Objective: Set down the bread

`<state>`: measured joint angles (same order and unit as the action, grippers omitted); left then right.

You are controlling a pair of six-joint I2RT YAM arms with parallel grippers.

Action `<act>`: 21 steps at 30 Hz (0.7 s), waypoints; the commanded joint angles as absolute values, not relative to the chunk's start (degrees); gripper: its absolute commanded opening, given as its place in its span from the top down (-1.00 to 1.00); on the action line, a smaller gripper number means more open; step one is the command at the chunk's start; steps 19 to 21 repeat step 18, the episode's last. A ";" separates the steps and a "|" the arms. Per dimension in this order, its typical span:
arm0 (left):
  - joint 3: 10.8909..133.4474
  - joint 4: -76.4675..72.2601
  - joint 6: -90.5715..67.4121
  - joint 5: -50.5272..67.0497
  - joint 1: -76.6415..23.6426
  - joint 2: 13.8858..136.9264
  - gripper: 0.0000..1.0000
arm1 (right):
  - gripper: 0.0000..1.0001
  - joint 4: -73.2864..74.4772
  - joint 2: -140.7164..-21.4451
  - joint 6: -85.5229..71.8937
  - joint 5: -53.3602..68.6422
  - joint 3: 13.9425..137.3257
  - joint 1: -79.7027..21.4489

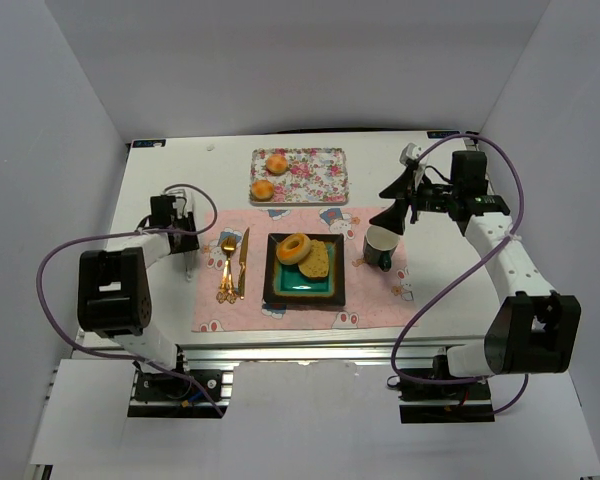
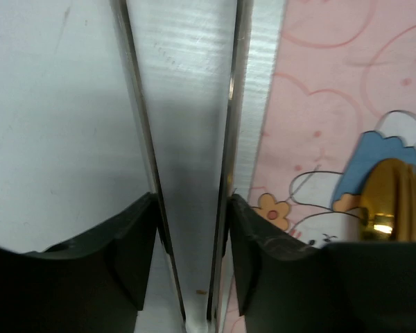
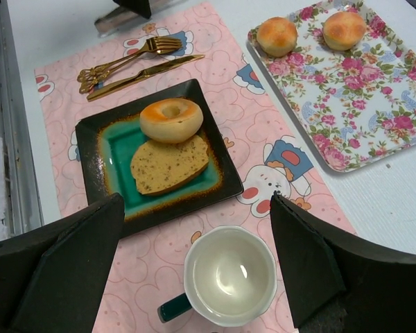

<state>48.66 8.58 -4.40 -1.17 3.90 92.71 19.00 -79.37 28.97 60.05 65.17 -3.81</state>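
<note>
White walls, white table (image 1: 160, 180), pink placemat (image 1: 370, 300), right gripper (image 3: 194, 270) gaping empty (left gripper (image 2: 194, 229) partly open, metal tongs between its fingers).

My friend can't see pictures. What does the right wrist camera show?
A square dark plate with a teal middle holds a bagel and a bread slice, on a pink bunny placemat. An empty white cup sits below between the open right gripper fingers; gold cutlery and a floral tray with two rolls lie beyond.
</note>
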 commanded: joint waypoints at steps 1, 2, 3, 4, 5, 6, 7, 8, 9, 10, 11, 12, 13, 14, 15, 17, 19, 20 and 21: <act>48.08 8.70 -2.29 -1.49 5.45 93.69 -0.11 | -0.79 19.95 -77.25 30.15 59.24 66.01 -3.96; 47.99 8.88 -2.29 -1.49 5.71 93.78 -0.15 | -0.79 20.13 -77.43 29.97 58.54 66.18 -4.04; 47.64 9.14 -2.46 -2.19 6.23 93.52 -0.41 | -0.79 20.39 -77.87 29.62 57.93 66.44 -4.04; 47.55 9.23 -2.72 -2.37 6.50 93.25 -0.46 | -0.79 21.09 -78.22 28.84 57.40 67.14 -4.04; 47.37 9.14 -2.72 -2.37 6.94 92.73 -0.50 | -0.79 21.53 -78.48 28.31 55.91 67.58 -4.13; 46.85 8.97 -3.16 -2.37 7.12 91.33 -0.72 | -0.79 21.88 -79.10 27.43 54.59 68.11 -4.22; 46.58 8.79 -3.34 -2.55 7.21 90.45 -0.79 | -0.79 21.71 -79.36 26.03 52.84 68.99 -4.31; 46.50 8.88 -3.69 -2.55 7.38 89.74 -0.85 | -0.79 21.62 -79.97 22.27 48.56 69.52 -4.48; 46.76 9.22 -4.04 -2.55 7.47 88.00 -0.96 | -0.79 21.88 -80.33 20.76 46.17 70.13 -4.57; 46.93 9.40 -4.30 -2.11 7.47 87.02 -0.96 | -0.79 22.67 -80.77 19.35 43.10 71.62 -4.74; 47.11 9.58 -4.65 -2.02 7.38 85.88 -0.96 | -0.79 22.85 -81.21 15.94 36.37 72.41 -4.83; 47.28 9.84 -5.88 -1.93 7.47 84.83 -0.96 | -0.79 23.20 -82.08 14.78 33.69 73.20 -5.01; 47.81 10.02 -6.50 -1.32 7.47 82.47 -0.96 | -0.79 23.55 -82.35 14.16 31.49 74.60 -5.01; 48.07 10.19 -8.16 -1.06 7.47 81.22 -0.96 | -0.79 23.55 -82.53 13.28 28.33 75.14 -5.01; 48.25 10.20 -9.39 -0.97 7.56 79.82 -0.96 | -0.79 23.12 -82.79 12.66 27.17 75.41 -5.01; 47.82 9.15 -13.33 -0.88 7.56 75.25 -0.96 | -0.79 21.98 -82.97 11.87 26.54 76.28 -5.10; 47.12 8.44 -14.75 -0.79 7.47 73.49 -0.97 | -0.79 21.19 -82.79 10.47 26.80 76.46 -5.10; 47.12 8.44 -14.75 -0.79 7.47 73.49 -0.97 | -0.79 21.19 -82.79 10.47 26.80 76.46 -5.10; 47.12 8.44 -14.75 -0.79 7.47 73.49 -0.97 | -0.79 21.19 -82.79 10.47 26.80 76.46 -5.10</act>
